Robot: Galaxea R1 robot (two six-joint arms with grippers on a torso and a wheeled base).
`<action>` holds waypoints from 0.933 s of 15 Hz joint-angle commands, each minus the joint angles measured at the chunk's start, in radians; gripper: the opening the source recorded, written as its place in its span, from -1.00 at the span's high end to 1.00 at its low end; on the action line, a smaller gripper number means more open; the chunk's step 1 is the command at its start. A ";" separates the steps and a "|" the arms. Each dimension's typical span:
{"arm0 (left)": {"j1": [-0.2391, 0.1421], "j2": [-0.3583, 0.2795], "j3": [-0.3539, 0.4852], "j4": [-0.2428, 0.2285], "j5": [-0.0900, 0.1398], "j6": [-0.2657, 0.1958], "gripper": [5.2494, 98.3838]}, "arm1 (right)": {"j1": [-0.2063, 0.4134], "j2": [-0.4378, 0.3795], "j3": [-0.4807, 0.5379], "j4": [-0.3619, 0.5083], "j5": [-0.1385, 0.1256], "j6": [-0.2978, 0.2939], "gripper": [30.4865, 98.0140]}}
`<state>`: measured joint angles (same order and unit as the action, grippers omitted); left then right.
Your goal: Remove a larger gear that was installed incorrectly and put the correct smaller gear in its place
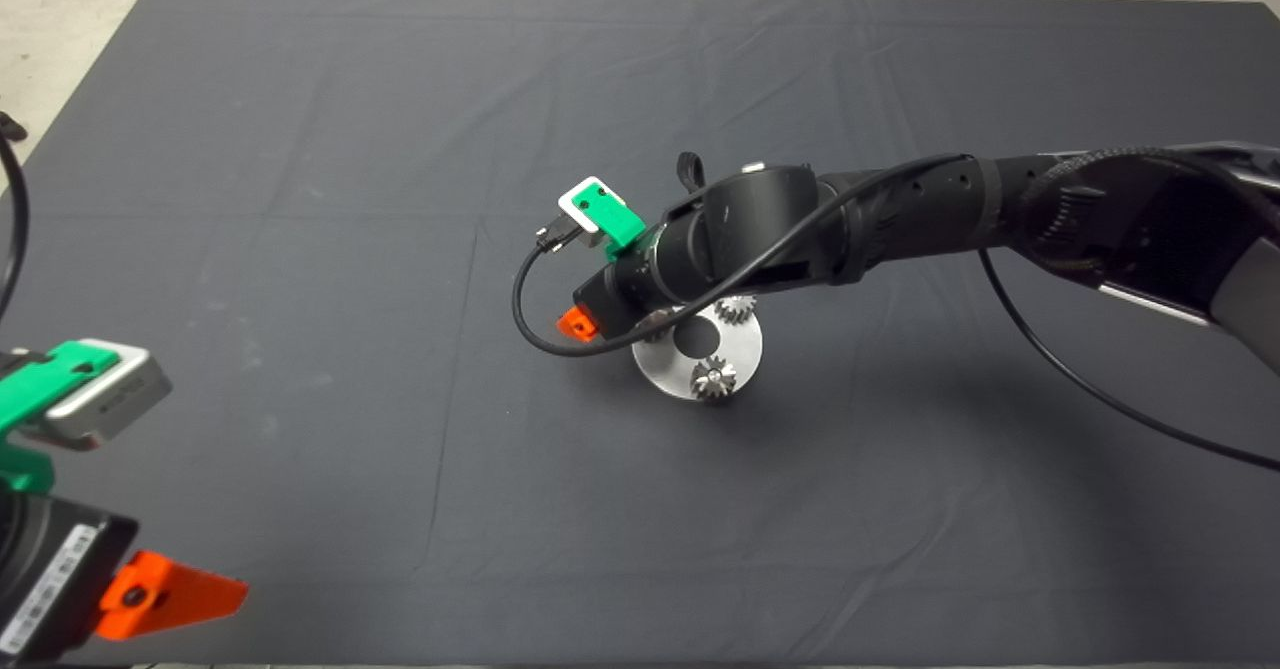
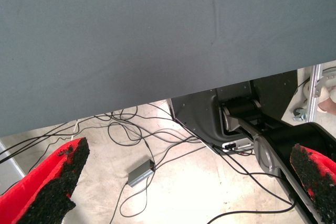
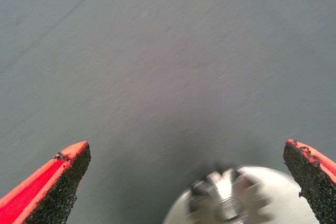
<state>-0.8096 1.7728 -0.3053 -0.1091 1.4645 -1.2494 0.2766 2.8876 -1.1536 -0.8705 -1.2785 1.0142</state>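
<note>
A round silver disc plate with a dark centre hole lies near the middle of the dark mat. In the head view two small grey steel spur gears sit on its rim: one at the near edge, with short teeth and a bright hub, and one at the far edge, partly under the right arm. A third toothed piece shows at the plate's left edge, mostly hidden by the arm, so which gear it is cannot be told. In the right wrist view a gear with splayed teeth and a centre hub stands on the plate's edge, blurred; whether it is the larger gear cannot be told.

The right gripper hangs over the plate's left side, its red fingers spread wide to either side of that gear, holding nothing.

The left gripper waits at the mat's lower left corner, fingers wide apart and empty, with cables and a small grey box on the floor beyond the mat's edge.
</note>
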 commanded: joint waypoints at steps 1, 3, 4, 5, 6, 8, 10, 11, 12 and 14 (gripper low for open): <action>-0.011 -0.003 0.011 -0.020 0.002 0.004 -1.00 | 0.010 -0.011 0.010 -0.064 -0.023 -0.023 -0.99; -0.010 -0.003 0.011 -0.020 0.002 0.004 -1.00 | 0.001 -0.032 0.019 -0.065 -0.051 -0.023 -0.99; -0.010 -0.003 0.011 -0.020 0.002 0.004 -1.00 | -0.003 -0.042 0.032 -0.065 -0.055 -0.023 -0.99; -0.010 -0.004 0.011 -0.020 0.002 0.004 -1.00 | -0.014 -0.057 0.043 -0.065 -0.055 -0.022 -0.99; -0.010 -0.003 0.011 -0.020 0.002 0.004 -1.00 | -0.023 -0.073 0.057 -0.065 -0.055 -0.022 -0.99; -0.010 -0.004 0.011 -0.020 0.002 0.004 -1.00 | -0.031 -0.095 0.083 -0.061 -0.055 -0.023 -0.99; -0.010 -0.003 0.011 -0.020 0.000 0.004 -1.00 | -0.037 -0.098 0.095 -0.059 -0.055 -0.022 -0.99; -0.010 -0.003 0.011 -0.020 0.001 0.004 -1.00 | -0.043 -0.096 0.095 -0.059 -0.055 -0.022 -0.99; -0.010 -0.003 0.011 -0.020 0.001 0.004 -1.00 | -0.047 -0.096 0.095 -0.059 -0.054 -0.022 -0.99; -0.010 -0.004 0.011 -0.020 0.002 0.004 -1.00 | -0.057 -0.092 0.095 -0.061 -0.053 -0.022 -0.99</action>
<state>-0.8096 1.7702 -0.3053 -0.1091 1.4646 -1.2494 0.2136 2.7902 -1.0689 -0.9102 -1.3330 0.9947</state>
